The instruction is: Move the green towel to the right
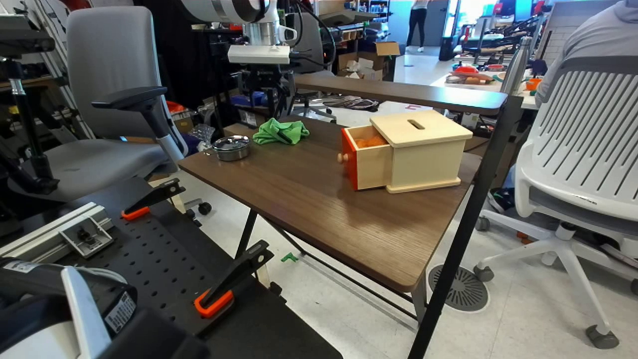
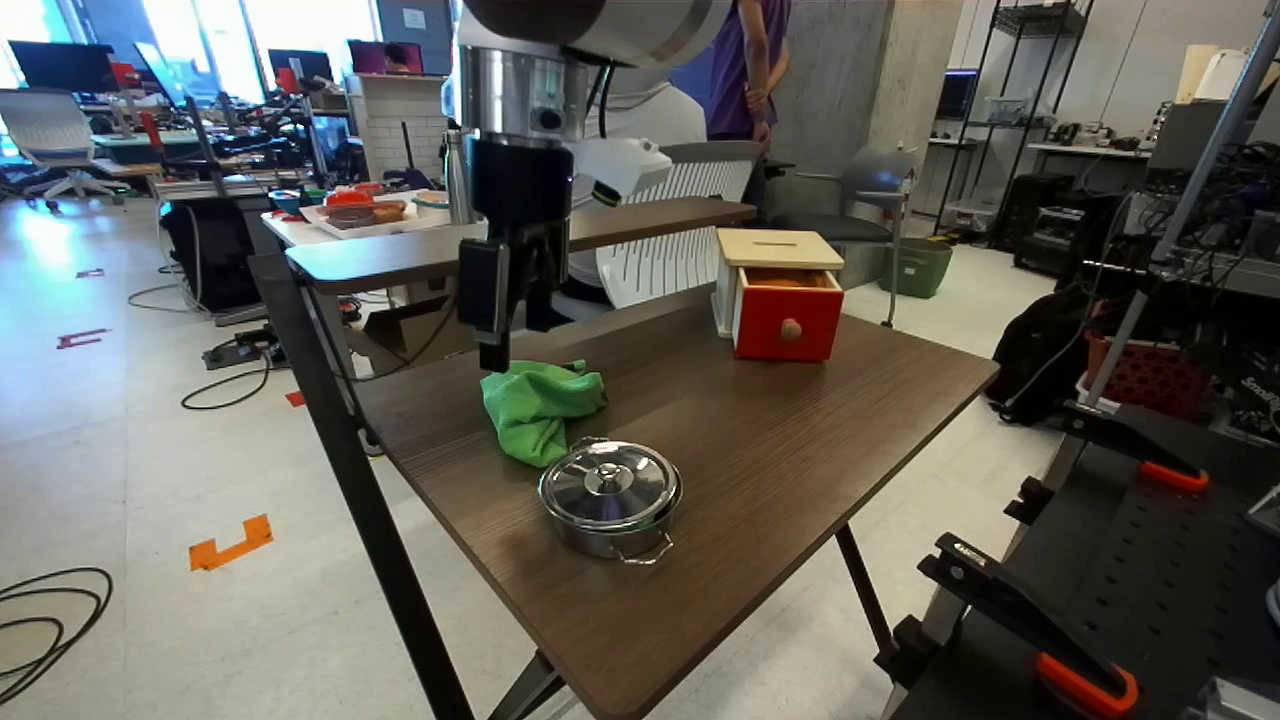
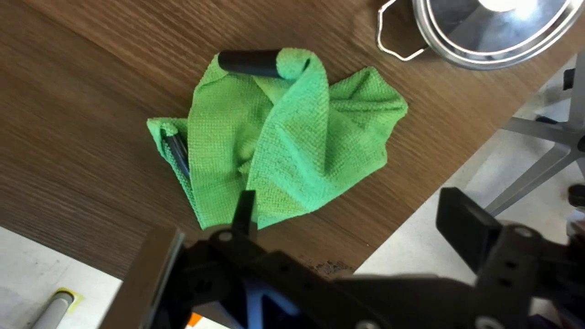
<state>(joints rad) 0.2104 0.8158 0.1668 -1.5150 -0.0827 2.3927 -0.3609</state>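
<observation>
Wrist view showed the tool (image 3: 352, 208) spread wide, its fingers (image 3: 244, 210) well apart; part of the green towel (image 3: 292, 146), a stretch of bench (image 3: 91, 151) and some floor (image 3: 411, 246) were visible through the gap; the towel lay on the bench below the tool, mostly beyond the fingers and off toward the picture's left one, whose tip overlapped its lower edge; in an exterior view a fingertip (image 2: 494, 355) hung right at the rim of the cloth, and whether it touched could not be told.

The towel was a loose, crumpled heap, so its long axis was only rough; in the wrist view that axis ran crosswise, from a small corner at the left to a blunter one at the right; this blunter end pointed past the side of a lidded metal pot (image 2: 610, 500); a rolled fold with a dark strip (image 3: 249, 62) formed the upper edge; a second dark strip (image 3: 177, 154) showed at the left.

The pot stood upright just beside the towel, one handle (image 3: 379, 32) turned to the cloth; farther along the bench, well apart from both, stood a pale wooden box (image 1: 428, 164), its red-fronted drawer (image 2: 765, 320) partly out, with something orange (image 1: 369, 142) inside.
</observation>
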